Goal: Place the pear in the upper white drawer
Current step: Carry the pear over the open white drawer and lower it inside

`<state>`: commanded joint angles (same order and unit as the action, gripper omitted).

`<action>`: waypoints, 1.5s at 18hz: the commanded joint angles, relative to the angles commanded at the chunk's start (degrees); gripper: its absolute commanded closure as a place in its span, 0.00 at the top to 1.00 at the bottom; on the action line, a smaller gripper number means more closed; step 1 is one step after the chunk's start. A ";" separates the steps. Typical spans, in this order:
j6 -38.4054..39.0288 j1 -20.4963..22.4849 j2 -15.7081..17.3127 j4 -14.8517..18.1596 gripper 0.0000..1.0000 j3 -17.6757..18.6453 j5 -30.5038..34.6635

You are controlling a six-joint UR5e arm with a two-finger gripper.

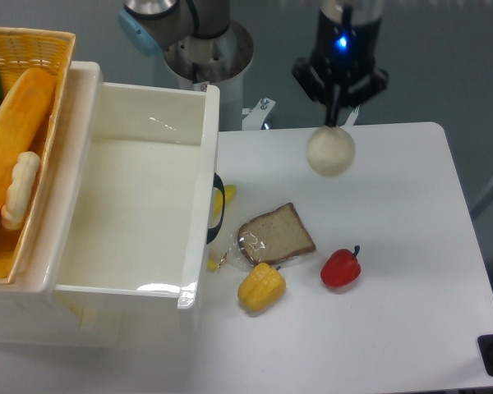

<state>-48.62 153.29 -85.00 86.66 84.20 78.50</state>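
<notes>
The pear is pale cream-white and round. It hangs just under my gripper, above the far middle of the white table. My gripper is shut on the pear's top and holds it off the table. The upper white drawer stands pulled open at the left, its inside bare. The pear is to the right of the drawer's right wall, apart from it.
A slice of bread, a yellow pepper and a red pepper lie on the table near the drawer. A yellow object shows behind the drawer's black handle. A yellow wicker basket with food sits at the far left.
</notes>
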 joint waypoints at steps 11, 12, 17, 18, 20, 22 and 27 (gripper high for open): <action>15.84 -10.81 2.74 -0.44 0.00 0.35 -6.86; 15.84 -12.03 2.39 -0.44 0.00 0.79 -7.91; 15.75 -16.52 -1.39 -0.62 0.00 1.93 -9.50; 15.75 -17.57 -2.09 -0.62 0.00 1.85 -9.50; 15.84 -18.81 -3.76 -0.62 0.00 1.85 -9.50; 15.84 -19.77 -5.61 -0.62 0.00 1.85 -9.42; 15.75 -20.66 -8.86 -0.62 0.00 1.85 -9.15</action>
<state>-32.87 132.63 -93.86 86.04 86.04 69.35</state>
